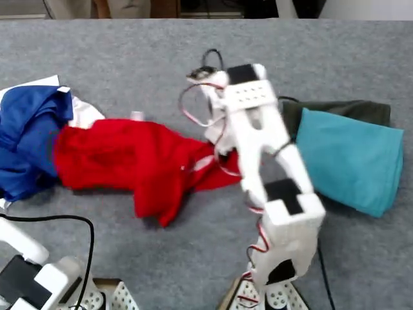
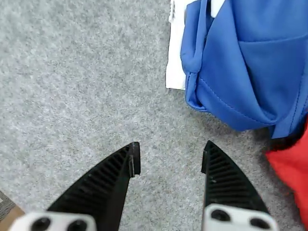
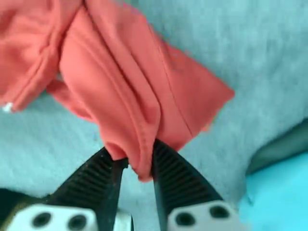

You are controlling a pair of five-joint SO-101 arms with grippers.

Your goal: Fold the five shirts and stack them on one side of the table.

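A crumpled red shirt [image 1: 129, 161] lies across the middle of the grey table. My right gripper [image 3: 139, 161] is shut on a bunched fold of the red shirt [image 3: 130, 86] at its right-hand end, under the white arm [image 1: 258, 135]. A blue shirt [image 1: 29, 142] is heaped at the left edge over a white shirt [image 1: 82, 113]. My left gripper [image 2: 168, 156] hangs open over bare cloth-covered table close to the blue shirt [image 2: 245, 62], holding nothing. A folded teal shirt [image 1: 352, 158] lies on a dark green shirt [image 1: 348, 110] at the right.
The left arm's base [image 1: 39, 278] sits at the near left corner with a black cable [image 1: 64, 223]. The right arm's base [image 1: 271, 290] stands at the near edge. Grey table surface [image 1: 129, 64] stretches open at the back.
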